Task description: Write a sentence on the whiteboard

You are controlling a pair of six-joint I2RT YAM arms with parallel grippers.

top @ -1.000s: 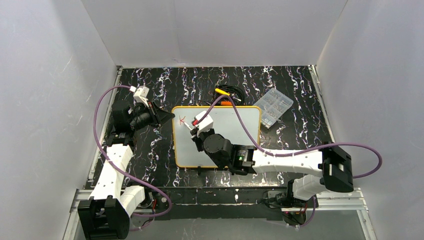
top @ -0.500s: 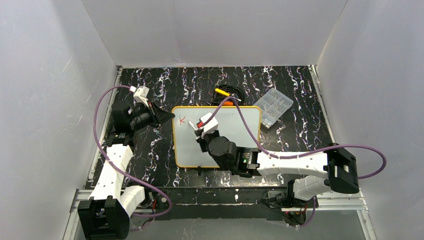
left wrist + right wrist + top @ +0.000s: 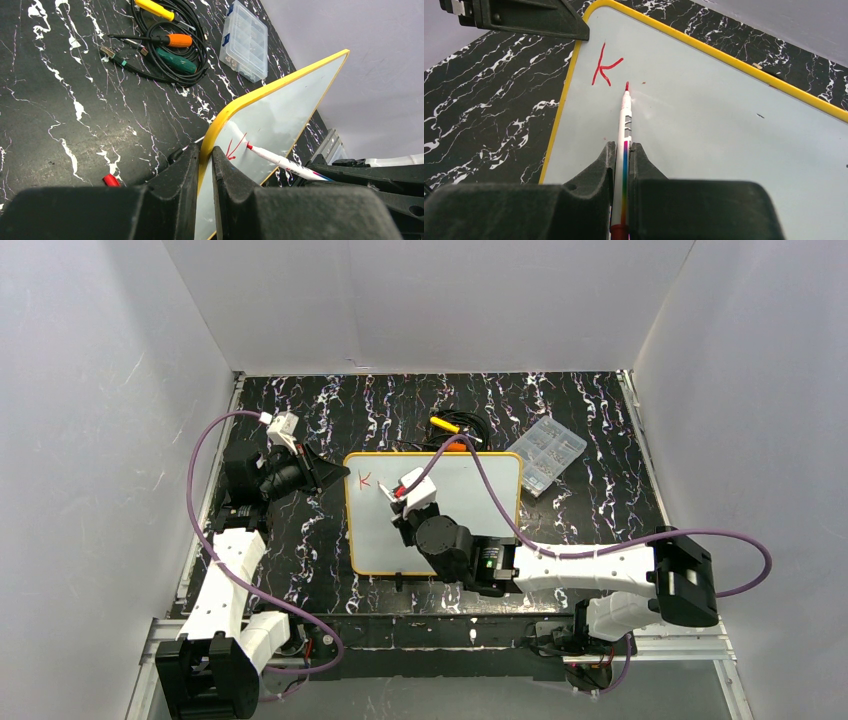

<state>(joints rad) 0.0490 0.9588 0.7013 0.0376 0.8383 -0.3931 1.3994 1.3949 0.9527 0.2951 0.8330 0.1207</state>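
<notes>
The whiteboard (image 3: 470, 515) stands at a slant on the black marbled table, white with a yellow rim. Of the sentence, only a red "K" (image 3: 365, 480) shows, near the board's far left corner. My left gripper (image 3: 335, 476) is shut on the board's left rim by that corner; the left wrist view shows its jaws (image 3: 206, 149) pinching the yellow edge (image 3: 260, 92). My right gripper (image 3: 623, 146) is shut on a white marker (image 3: 625, 115) with a red tip. The tip sits just right of and below the "K" (image 3: 605, 70), at or very near the board surface (image 3: 724, 115).
A clear plastic compartment box (image 3: 546, 448) lies beyond the board's far right corner. Screwdrivers and a coiled black cable (image 3: 452, 430) lie behind the board's far edge. A small red cap (image 3: 111, 180) lies on the table left of the board. White walls enclose the table.
My right gripper has moved the marker a little to the right, off the finished "K". The left gripper and the board have not moved.
</notes>
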